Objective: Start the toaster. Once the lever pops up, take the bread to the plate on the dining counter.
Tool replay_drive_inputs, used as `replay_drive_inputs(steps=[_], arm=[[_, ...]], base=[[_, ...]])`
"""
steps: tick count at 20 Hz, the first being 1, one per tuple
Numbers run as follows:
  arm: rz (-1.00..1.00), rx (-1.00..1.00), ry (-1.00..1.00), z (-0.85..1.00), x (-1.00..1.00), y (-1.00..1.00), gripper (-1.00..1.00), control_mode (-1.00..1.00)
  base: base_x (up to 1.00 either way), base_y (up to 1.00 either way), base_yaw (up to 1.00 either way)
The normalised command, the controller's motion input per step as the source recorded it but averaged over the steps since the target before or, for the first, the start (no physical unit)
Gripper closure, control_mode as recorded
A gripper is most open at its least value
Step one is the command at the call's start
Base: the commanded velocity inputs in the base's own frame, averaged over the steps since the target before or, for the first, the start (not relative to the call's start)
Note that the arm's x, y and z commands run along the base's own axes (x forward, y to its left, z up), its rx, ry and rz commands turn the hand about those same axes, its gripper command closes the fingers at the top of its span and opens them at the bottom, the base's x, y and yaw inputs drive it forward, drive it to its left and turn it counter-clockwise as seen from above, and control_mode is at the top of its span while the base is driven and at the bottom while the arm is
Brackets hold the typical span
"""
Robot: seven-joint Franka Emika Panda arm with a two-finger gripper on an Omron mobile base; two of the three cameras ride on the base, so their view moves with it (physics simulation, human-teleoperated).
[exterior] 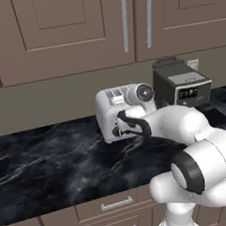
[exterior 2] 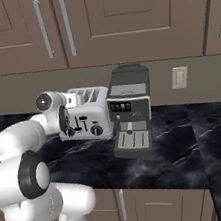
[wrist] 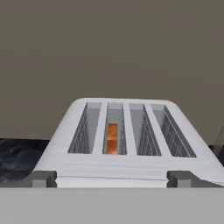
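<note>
The silver-white toaster [exterior: 112, 112] [exterior 2: 88, 115] [wrist: 127, 131] stands on the black marble kitchen counter against the back wall. Deep in its second slot from the left in the hand view sits the bread [wrist: 112, 138], orange-brown, with only its top edge showing. My gripper [wrist: 111, 178] is open and holds nothing. It hovers just in front of and slightly above the toaster's front edge, its fingertips [wrist: 41, 178] wide apart. My wrist [exterior: 135, 113] covers part of the toaster's front. Two black knobs [exterior 2: 96, 130] and dark tabs show on that front. The plate and dining counter are out of view.
A taller black coffee machine [exterior: 180, 84] [exterior 2: 130, 112] stands right beside the toaster, on its right. Brown wall cabinets [exterior: 74, 24] hang above. The black marble counter [exterior: 56, 162] stretches to the left, with brown drawers [exterior: 116, 204] below its front edge.
</note>
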Motion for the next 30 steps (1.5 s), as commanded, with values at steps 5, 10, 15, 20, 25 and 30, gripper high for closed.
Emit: replay_drive_inputs(steps=[5,10,15,20,25,30], arm=[[0.0,0.03,0.0,0.0,0.23,-0.01,-1.0,-1.0],[0.0,0.07,0.02,0.0,0.2,-0.04,-1.0,-1.0],[0.0,0.1,0.06,0.0,0.22,-0.2,-1.0,-1.0],[0.0,0.01,0.0,-0.17,0.19,-0.08,-1.0,-1.0],[0.0,-0.02,0.0,-0.25,0.04,0.0,-1.0,-1.0],[0.0,0.0,0.0,-0.03,0.0,0.0,-1.0,-1.0]], base=[[0.0,0.0,0.0],[0.0,0.0,0.0],[0.0,0.0,0.0],[0.0,0.0,0.0],[0.0,0.0,0.0],[0.0,0.0,0.0]])
